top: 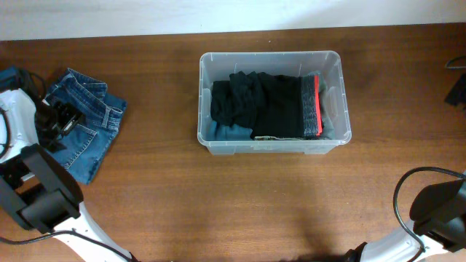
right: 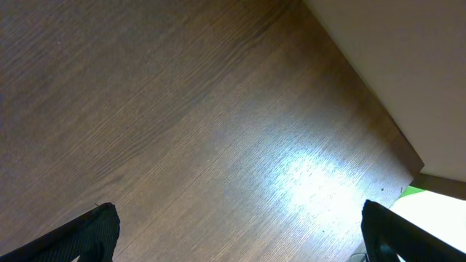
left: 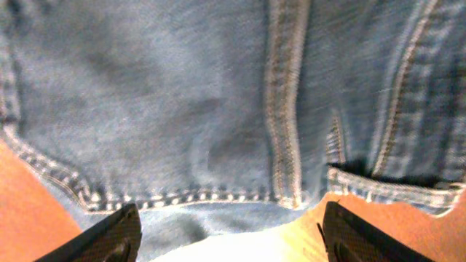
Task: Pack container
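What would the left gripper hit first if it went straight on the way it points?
Most likely the blue jeans: denim fills the left wrist view ahead of the open left gripper. How far off is unclear.

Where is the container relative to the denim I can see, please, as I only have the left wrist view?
Observer: The container stands near the middle of the table, well to the right of the jeans and apart from them.
Operator: Thank you. Is anything packed in it?
Observer: Yes, folded black clothing lies inside, with a red-and-grey band at its right end.
Operator: And could you tell me what the right gripper is doing?
Observer: The right gripper is open over bare table and holds nothing.
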Available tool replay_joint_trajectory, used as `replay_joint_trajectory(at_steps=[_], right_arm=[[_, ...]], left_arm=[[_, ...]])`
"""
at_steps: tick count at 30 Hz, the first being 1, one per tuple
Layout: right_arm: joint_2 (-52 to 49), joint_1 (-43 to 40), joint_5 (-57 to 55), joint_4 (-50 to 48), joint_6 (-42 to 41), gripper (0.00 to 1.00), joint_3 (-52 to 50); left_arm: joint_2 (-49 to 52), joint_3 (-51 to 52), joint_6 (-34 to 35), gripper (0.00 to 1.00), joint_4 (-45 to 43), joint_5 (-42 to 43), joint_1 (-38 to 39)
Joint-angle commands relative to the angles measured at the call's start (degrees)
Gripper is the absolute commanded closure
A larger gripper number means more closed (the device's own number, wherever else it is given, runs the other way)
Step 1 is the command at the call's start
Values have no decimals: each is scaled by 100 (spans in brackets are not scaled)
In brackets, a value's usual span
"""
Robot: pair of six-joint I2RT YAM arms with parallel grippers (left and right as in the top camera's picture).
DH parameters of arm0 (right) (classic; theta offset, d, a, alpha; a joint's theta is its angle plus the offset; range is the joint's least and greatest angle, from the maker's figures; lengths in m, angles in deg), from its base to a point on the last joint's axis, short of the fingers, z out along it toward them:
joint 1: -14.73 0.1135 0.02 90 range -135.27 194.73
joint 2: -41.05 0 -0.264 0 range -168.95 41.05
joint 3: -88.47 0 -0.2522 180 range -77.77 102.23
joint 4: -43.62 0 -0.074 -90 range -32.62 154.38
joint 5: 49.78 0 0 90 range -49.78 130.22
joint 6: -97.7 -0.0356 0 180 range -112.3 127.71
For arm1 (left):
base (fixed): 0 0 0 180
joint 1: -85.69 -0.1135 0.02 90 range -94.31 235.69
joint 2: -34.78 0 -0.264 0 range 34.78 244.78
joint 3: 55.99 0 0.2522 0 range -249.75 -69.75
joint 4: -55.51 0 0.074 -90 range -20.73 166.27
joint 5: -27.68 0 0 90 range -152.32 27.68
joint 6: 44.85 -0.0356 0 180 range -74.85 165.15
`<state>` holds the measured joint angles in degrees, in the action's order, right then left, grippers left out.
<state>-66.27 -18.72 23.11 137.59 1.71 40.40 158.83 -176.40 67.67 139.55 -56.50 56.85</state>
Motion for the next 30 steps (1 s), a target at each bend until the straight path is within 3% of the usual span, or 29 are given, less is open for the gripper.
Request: replay_joint_trajectory(at_steps=[1,13,23,30], right_arm=[[2,4,-72,-4,-42,2,22],[2,4,-72,-7,-42,2,22],[2,4,-72,-4,-42,2,22],[2,4,-72,-4,-42,2,22]], left_arm=[[-225,-114,-87,19,179,142,-166],[-227,323,-293,18,402,170,-664],[-227,2116,-291,18,-890,365,-861],[-227,2605,-289,17,-1519,376,-872]])
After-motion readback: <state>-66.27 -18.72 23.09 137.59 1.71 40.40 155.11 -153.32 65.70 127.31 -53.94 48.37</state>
